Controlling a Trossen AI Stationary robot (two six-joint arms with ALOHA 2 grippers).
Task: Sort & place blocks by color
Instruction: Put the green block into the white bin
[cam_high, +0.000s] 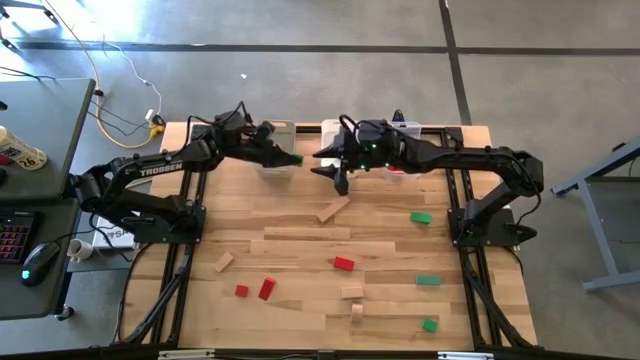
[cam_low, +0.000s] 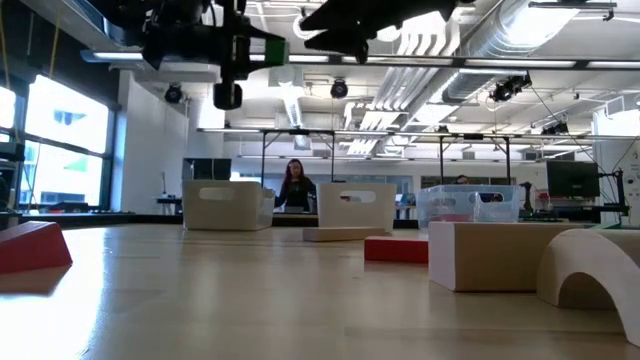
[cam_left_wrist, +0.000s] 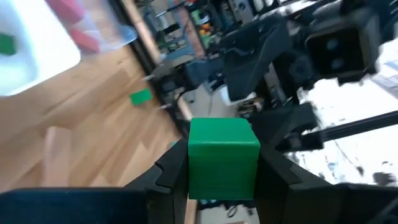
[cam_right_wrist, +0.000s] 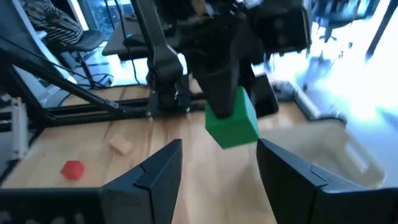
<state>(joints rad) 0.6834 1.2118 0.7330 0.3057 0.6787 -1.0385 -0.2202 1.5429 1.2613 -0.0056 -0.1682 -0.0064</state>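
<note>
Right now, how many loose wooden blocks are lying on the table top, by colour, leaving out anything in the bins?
Red wooden blocks: 3
Green wooden blocks: 3
Plain tan wooden blocks: 4
Total: 10 loose; the left gripper holds one more green cube.

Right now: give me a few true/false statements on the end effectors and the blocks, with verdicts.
1. The left end effector grips a green cube. True.
2. The right end effector holds a block. False: it is open and empty.
3. Every block is already in a bin. False: red, green and tan blocks lie on the table.
4. A red block lies near the table's middle. True.
5. The green cube rests on the table. False: it is held aloft.
</note>
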